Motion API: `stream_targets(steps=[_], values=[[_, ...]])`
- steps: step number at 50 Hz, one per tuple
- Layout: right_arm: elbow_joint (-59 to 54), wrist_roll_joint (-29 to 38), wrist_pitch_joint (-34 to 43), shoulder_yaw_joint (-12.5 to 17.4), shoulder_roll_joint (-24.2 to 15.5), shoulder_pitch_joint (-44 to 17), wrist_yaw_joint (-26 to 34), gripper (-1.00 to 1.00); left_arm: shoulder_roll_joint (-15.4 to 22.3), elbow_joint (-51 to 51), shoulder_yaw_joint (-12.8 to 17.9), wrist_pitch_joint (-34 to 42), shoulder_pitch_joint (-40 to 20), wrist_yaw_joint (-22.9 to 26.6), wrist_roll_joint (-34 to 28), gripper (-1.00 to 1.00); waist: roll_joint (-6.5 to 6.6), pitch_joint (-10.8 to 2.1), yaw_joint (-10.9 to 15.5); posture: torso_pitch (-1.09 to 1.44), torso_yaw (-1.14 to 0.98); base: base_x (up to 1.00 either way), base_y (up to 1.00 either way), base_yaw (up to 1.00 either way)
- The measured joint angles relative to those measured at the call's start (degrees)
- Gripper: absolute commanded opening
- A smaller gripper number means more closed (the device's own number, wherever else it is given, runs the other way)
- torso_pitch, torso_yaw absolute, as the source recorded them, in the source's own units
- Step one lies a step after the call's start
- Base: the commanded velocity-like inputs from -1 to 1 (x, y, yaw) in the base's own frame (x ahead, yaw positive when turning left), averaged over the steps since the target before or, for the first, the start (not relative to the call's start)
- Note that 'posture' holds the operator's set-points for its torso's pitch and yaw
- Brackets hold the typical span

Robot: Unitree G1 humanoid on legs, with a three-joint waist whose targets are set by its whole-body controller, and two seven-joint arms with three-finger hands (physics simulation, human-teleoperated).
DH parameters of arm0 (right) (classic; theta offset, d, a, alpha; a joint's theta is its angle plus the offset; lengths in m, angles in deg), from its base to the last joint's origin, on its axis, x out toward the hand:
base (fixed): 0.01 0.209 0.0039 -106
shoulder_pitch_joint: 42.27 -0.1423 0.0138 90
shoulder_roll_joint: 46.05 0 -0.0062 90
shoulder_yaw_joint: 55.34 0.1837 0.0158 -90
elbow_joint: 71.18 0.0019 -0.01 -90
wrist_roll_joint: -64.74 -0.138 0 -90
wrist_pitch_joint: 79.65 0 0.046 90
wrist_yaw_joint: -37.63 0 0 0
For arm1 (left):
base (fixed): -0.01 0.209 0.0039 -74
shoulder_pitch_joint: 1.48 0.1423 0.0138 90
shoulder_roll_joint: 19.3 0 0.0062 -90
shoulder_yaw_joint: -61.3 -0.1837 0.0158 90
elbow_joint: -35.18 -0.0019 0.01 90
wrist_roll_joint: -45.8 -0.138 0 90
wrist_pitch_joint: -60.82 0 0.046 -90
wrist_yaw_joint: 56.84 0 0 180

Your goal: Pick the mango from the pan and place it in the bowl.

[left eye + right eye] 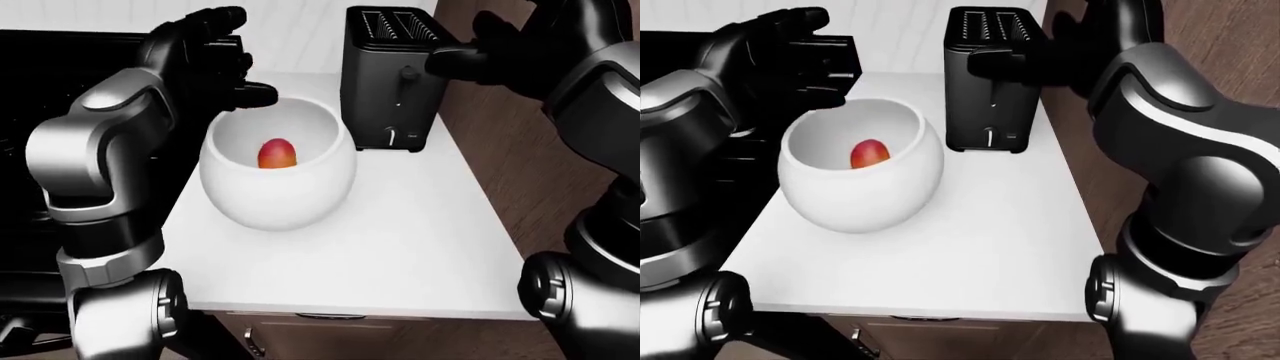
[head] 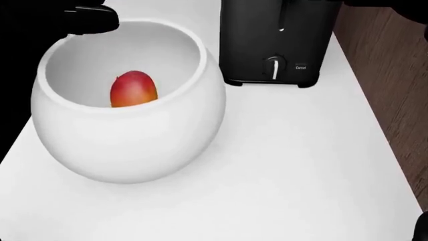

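The red-and-orange mango (image 2: 134,89) lies inside the round white bowl (image 2: 134,148), with nothing holding it. My left hand (image 1: 243,66) hovers over the bowl's upper left rim in the left-eye view. Its fingers (image 2: 90,21) are spread and clear of the fruit. My right hand (image 1: 470,58) is raised at the upper right, beside the toaster's top, with open fingers and nothing in it. No pan shows in any view.
A black toaster (image 2: 274,40) stands just right of the bowl on the white counter (image 2: 301,165). A wooden panel (image 2: 395,75) borders the counter on the right. A black stove surface (image 1: 40,90) lies to the left.
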Motion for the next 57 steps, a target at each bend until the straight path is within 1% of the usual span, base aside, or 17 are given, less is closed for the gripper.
stream_targets(steps=[1, 11, 12, 13, 20, 24, 29, 32, 38, 46, 50, 57], values=[[0.01, -0.24, 0.24, 0.12, -0.01, -0.27, -0.20, 1.00, 0.22, -0.27, 0.13, -0.07, -0.29, -0.26, 0.24, 0.74, 0.05, 0.03, -0.02, 0.00, 0.00, 0.00, 0.00, 0.00], [0.50, -4.11, 1.32, 0.96, -0.83, -2.40, -3.26, 1.00, 2.29, -1.42, 1.91, 0.40, -2.57, -5.20, 2.78, 0.85, 0.34, 0.28, -0.06, 0.00, 0.00, 0.00, 0.00, 0.00], [0.43, -4.64, 1.37, 0.98, -1.02, -2.68, -3.64, 1.00, 2.46, -1.10, 2.09, 0.59, -2.62, -5.85, 3.14, 0.87, 0.37, 0.31, -0.06, 0.00, 0.00, 0.00, 0.00, 0.00], [0.32, -5.19, 1.41, 0.99, -1.26, -2.99, -4.01, 1.00, 2.61, -0.79, 2.26, 0.81, -2.67, -6.49, 3.52, 1.00, 0.38, 0.33, -0.06, 0.00, 0.00, 0.00, 0.00, 0.00], [0.06, -8.39, 0.68, 0.56, -2.87, -3.99, -6.11, 1.00, 3.56, 3.68, 3.78, 3.09, -1.86, -11.80, 6.68, 1.00, 0.46, 0.54, -0.08, 0.00, 0.00, 0.00, 0.00, 0.00], [0.04, -10.54, 0.45, 0.48, -3.80, -5.05, -7.56, 1.00, 4.18, 4.97, 4.65, 4.11, -2.49, -14.96, 8.77, 1.00, 0.38, 0.62, -0.11, 0.00, 0.00, 0.00, 0.00, 0.00], [-0.09, -12.48, -0.51, -0.12, -4.41, -5.60, -8.78, 1.00, 4.99, 4.79, 5.19, 2.97, -3.40, -19.07, 11.05, 1.00, 0.48, 0.64, -0.10, 0.00, 0.00, 0.00, 0.00, 0.00], [-0.33, -13.02, -1.19, -0.44, -4.86, -5.76, -9.01, 1.00, 5.41, 5.18, 5.42, 1.86, -2.84, -21.44, 12.39, 1.00, 0.64, 0.74, -0.07, 0.00, 0.00, 0.00, 0.00, 0.00], [0.80, -12.50, -2.73, -1.45, -5.72, -5.80, -8.21, 1.00, 6.18, 5.04, 5.21, -0.69, -2.24, -25.33, 14.61, 1.00, 0.55, 0.93, -0.09, 0.00, 0.00, 0.00, 0.00, 0.00], [1.90, -10.28, -4.51, -1.63, -5.76, -5.91, -6.01, 1.00, 6.68, 5.85, 4.48, -3.66, -2.40, -28.59, 16.97, 1.00, 0.56, 0.92, -0.13, 0.00, 0.00, 0.00, 0.00, 0.00], [1.80, -9.61, -4.99, -1.04, -5.74, -6.50, -5.38, 1.00, 6.84, 6.08, 4.21, -4.91, -2.66, -30.03, 17.76, 1.00, 0.68, 0.95, -0.14, 0.00, 0.00, 0.00, 0.00, 0.00], [2.57, -4.64, -7.58, -2.53, -6.51, -6.87, -1.70, 1.00, 6.91, 7.17, 4.40, -7.37, -3.05, -31.57, 19.54, 1.00, 0.73, 1.22, -0.13, 0.00, 0.00, 0.00, 0.00, 0.00]])
